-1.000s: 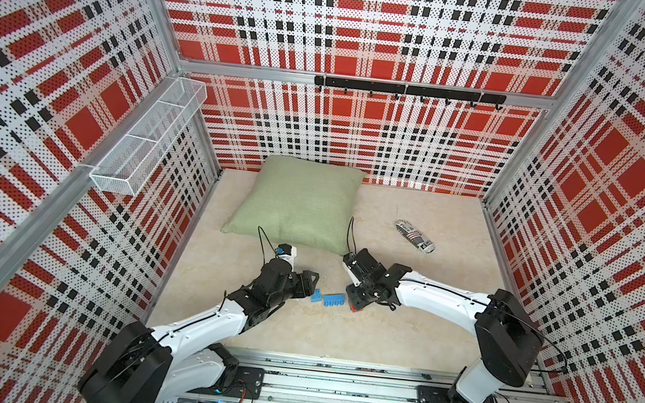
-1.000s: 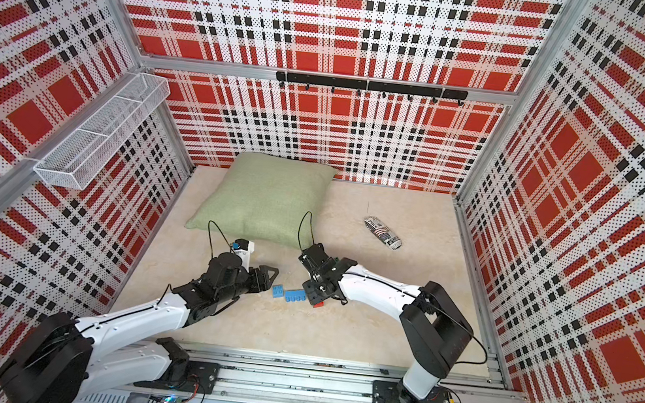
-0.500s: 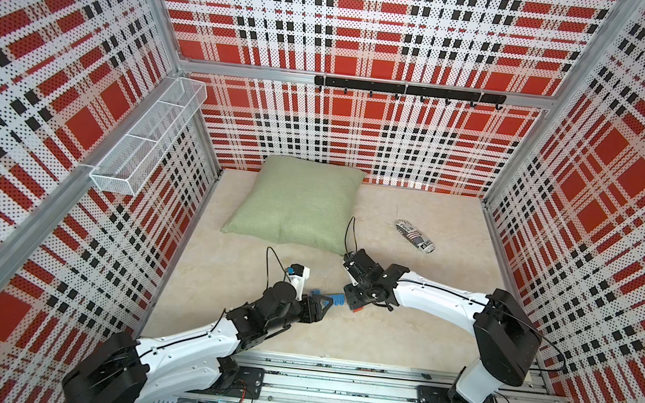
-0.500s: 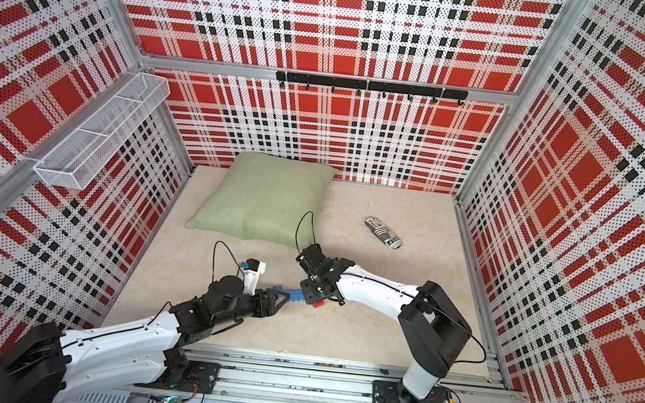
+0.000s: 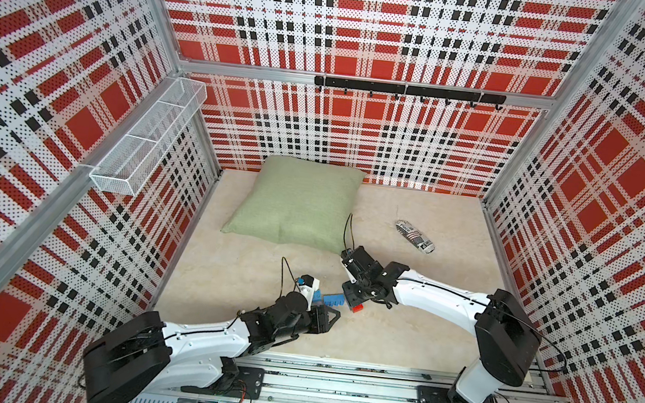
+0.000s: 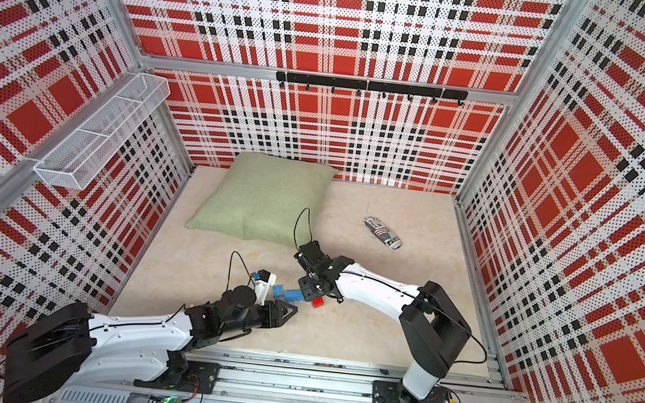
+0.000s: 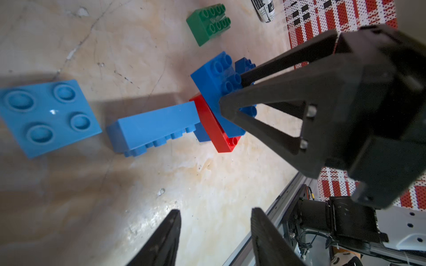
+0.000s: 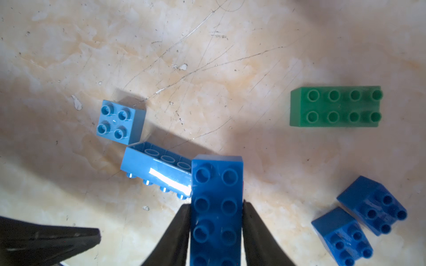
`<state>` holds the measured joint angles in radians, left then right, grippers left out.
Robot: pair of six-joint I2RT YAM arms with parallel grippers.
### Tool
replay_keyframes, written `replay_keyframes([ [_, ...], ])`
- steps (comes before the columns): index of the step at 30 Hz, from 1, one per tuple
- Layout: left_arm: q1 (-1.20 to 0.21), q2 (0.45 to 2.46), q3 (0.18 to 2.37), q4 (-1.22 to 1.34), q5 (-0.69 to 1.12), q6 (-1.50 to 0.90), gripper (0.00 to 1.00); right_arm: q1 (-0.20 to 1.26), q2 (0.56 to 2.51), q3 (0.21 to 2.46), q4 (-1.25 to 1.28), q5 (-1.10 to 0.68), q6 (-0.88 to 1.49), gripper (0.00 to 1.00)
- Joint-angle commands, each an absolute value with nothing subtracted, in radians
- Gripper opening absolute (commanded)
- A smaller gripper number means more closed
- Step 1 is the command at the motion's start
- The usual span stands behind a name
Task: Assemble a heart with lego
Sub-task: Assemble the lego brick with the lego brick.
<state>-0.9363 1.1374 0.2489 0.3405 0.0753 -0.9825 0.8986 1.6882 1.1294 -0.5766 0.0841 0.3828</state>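
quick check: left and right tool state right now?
Left tool: open, nothing between its jaws.
Right tool: closed on the dark blue brick.

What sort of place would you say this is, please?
Probably a robot test booth, not a home: perforated plaid panels wall in a small tabletop, two arms stand on a metal rail, and the pillow and toy bricks look like staged props.

I see my beige surface (image 5: 245, 251) holding a pillow (image 5: 300, 204), a printed packet (image 5: 414, 236), a green brick (image 8: 335, 107) and blue bricks (image 8: 121, 122).
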Motion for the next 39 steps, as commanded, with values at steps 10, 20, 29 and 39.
replay_keyframes([
  [10,-0.941,1.167,0.275,0.373,0.049,-0.974,0.54,0.907,1.692,1.114,-0.570,0.061,0.367,0.41],
  [20,-0.942,1.182,0.281,0.373,0.052,-0.969,0.55,0.908,1.690,1.100,-0.557,0.075,0.372,0.44],
  [29,-0.939,1.195,0.291,0.373,0.050,-0.962,0.55,0.913,1.718,1.129,-0.570,0.095,0.370,0.52],
  [39,-0.928,1.188,0.282,0.372,0.049,-0.958,0.56,0.938,1.731,1.169,-0.616,0.154,0.411,0.59],
])
